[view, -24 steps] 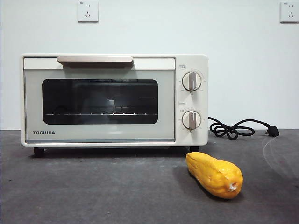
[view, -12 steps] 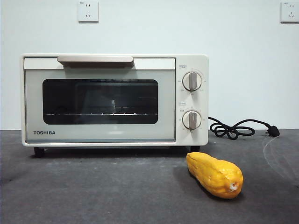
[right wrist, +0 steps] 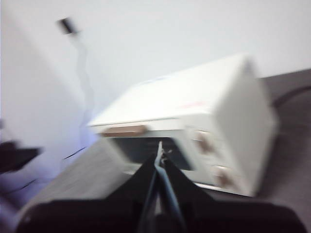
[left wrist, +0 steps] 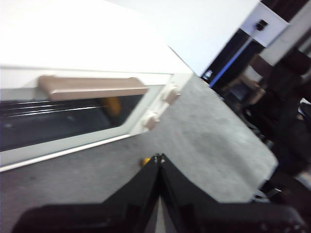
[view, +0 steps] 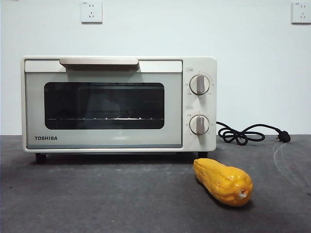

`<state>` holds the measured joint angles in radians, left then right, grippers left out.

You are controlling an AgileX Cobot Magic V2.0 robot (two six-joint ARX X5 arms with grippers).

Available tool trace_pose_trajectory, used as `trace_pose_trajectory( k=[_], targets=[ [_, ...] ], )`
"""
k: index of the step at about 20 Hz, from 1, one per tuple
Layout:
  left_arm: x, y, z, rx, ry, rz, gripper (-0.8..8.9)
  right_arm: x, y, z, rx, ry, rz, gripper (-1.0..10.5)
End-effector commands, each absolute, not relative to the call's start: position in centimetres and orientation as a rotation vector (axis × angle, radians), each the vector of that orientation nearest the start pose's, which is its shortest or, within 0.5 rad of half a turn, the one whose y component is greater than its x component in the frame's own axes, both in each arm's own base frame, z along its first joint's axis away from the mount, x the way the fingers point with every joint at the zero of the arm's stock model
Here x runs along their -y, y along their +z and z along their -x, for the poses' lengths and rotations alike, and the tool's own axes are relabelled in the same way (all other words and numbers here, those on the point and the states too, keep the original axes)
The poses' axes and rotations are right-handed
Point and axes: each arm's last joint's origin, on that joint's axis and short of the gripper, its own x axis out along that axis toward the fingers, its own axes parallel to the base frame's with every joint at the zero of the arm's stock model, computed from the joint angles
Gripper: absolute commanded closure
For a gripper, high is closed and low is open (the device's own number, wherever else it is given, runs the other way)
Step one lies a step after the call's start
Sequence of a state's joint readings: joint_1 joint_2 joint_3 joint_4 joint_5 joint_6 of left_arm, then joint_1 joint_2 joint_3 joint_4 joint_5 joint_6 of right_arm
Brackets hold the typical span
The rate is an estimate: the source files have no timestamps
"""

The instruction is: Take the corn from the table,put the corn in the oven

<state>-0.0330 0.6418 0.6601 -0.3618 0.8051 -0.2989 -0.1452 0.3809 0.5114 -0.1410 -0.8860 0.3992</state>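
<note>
Corn point(view: 223, 182) on grey table point(view: 107, 199).

oven door point(view: 103, 109) shut; corn point(view: 223, 182) unobstructed

Lab bench, bare wall point(view: 252, 73), wall sockets point(view: 91, 11)

Dark grey table point(view: 97, 199), bearing the closed oven point(view: 119, 104), the corn point(view: 223, 182) just before its right foot, a coiled black cord point(view: 243, 135) behind.
</note>
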Motion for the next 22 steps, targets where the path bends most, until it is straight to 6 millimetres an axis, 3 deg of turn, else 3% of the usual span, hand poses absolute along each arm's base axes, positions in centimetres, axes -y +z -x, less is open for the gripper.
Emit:
trace_pose_trajectory(
  k=[1, 5, 12, 17, 22],
  targets=[
    [2.7, 30.7, -13.7, -0.479, -0.819, 0.389, 8.19, -1.1, 31.0, -10.2, -0.189, 0.894, -0.371, 9.5],
    [3.0, 32.1, -14.0, -0.553, -0.851, 0.325, 8.19, -1.1, 33.0, -11.3, -0.301, 1.061, -0.422, 9.5],
    [3.7, 32.9, -14.6, -0.703, -0.891, 0.241, 8.19, -1.4, 34.3, -13.1, -0.436, 1.088, -0.472, 9.5],
    [4.3, 32.3, -15.3, -0.799, -0.822, 0.193, 8.19, -2.6, 33.4, -14.0, -0.583, 0.994, -0.421, 9.5],
    [5.2, 31.1, -16.2, -0.905, -0.735, 0.120, 8.19, -5.3, 30.8, -15.1, -0.868, 0.799, -0.227, 9.4]
  ],
)
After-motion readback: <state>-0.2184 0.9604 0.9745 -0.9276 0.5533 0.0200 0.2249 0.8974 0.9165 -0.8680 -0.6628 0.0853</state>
